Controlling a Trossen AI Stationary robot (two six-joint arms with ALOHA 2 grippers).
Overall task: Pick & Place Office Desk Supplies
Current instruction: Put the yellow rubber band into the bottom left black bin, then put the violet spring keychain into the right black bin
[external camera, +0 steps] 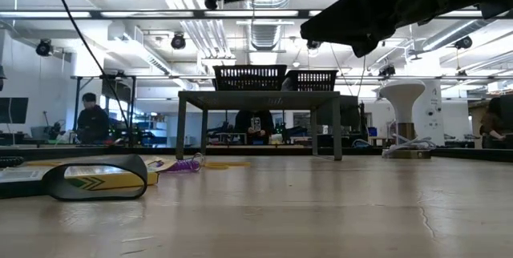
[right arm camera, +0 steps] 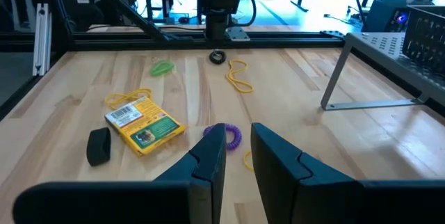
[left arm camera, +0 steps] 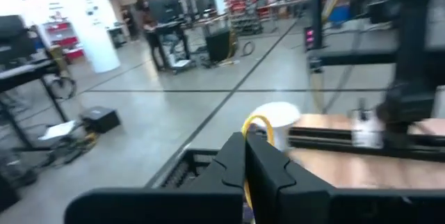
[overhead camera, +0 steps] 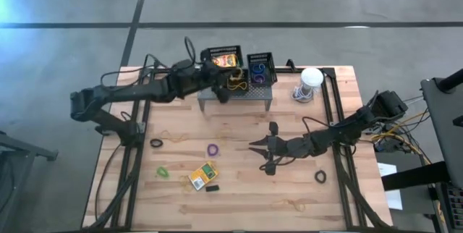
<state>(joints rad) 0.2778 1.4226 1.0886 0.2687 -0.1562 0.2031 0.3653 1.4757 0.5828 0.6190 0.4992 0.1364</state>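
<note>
Left gripper [overhead camera: 230, 82] over shelf baskets [overhead camera: 262, 66], clenched on yellow band [left arm camera: 259, 128]. Right gripper [overhead camera: 262, 146] above table, fingers slightly parted, near purple band [right arm camera: 233, 136].

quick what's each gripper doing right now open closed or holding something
Left gripper: shut on a yellow rubber band, above the baskets.
Right gripper: nearly shut, empty, near the purple rubber band.

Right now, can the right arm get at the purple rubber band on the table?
Probably yes. The right gripper hangs nearly shut beside the purple rubber band, with only a small yellow rubber band between them; the crayon box lies off to the side.
</note>
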